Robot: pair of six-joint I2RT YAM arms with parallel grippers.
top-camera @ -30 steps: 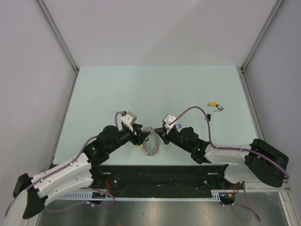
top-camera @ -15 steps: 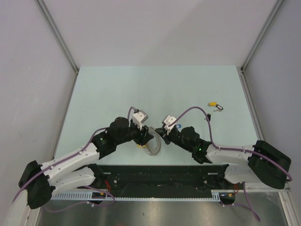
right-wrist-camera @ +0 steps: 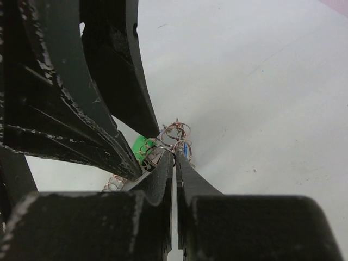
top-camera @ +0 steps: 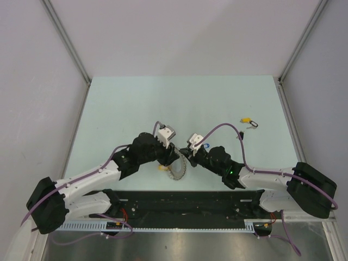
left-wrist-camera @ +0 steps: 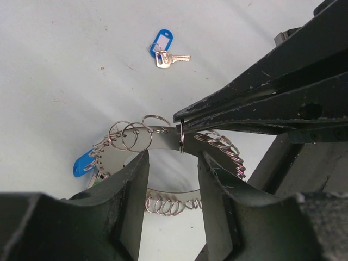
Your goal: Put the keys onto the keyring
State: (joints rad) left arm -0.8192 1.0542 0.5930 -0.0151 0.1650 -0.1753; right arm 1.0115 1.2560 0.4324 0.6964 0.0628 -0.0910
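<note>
Presently the right claw (left-wrist-camera: 179,120), pressed together, pinches the keyring (left-wrist-camera: 157,138) at its tips, the left claw (left-wrist-camera: 173,163) spread just beside it; likely light, stiff and slippery, it is best gripped across the flat band.

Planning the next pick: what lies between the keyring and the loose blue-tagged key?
Only bare table separates the keyring from the blue-tagged key; the left wrist view shows it.

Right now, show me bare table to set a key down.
Bare: the table's far strip and its left side. The yellow-tagged key sits at right. Crowded: centre-near, where left gripper and right gripper meet at the keyring, loose blue-tagged key beside them.
</note>
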